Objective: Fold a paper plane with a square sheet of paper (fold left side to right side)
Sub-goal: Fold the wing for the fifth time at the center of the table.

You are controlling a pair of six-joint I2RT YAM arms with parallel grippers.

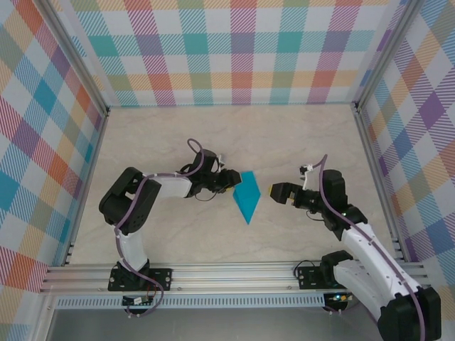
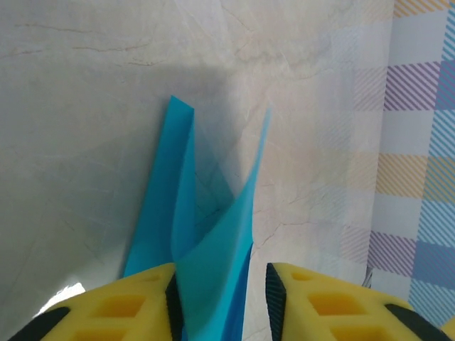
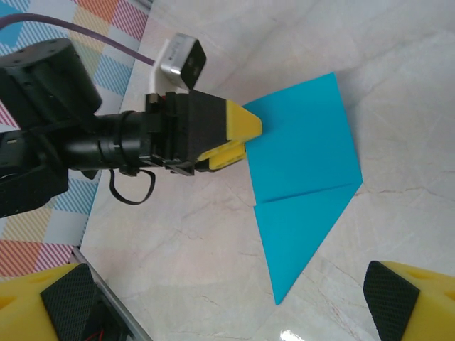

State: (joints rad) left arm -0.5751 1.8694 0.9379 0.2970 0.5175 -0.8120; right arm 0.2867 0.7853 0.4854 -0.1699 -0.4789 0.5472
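The teal-blue paper plane (image 1: 247,197) lies on the table between the arms as a flat, pointed kite shape with one crease across it, its tip toward the near edge. In the right wrist view the paper plane (image 3: 306,163) has its left edge at the left gripper's yellow fingers (image 3: 238,131). My left gripper (image 1: 231,179) reaches in from the left. In the left wrist view a raised flap of the paper (image 2: 213,249) stands between its jaws (image 2: 220,302), against the left pad, with a gap to the right pad. My right gripper (image 1: 279,192) hovers wide open just right of the paper, holding nothing.
The marble-patterned tabletop (image 1: 178,135) is walled by checked panels (image 1: 234,50) at the back and both sides. An aluminium rail (image 1: 234,273) runs along the near edge by the arm bases.
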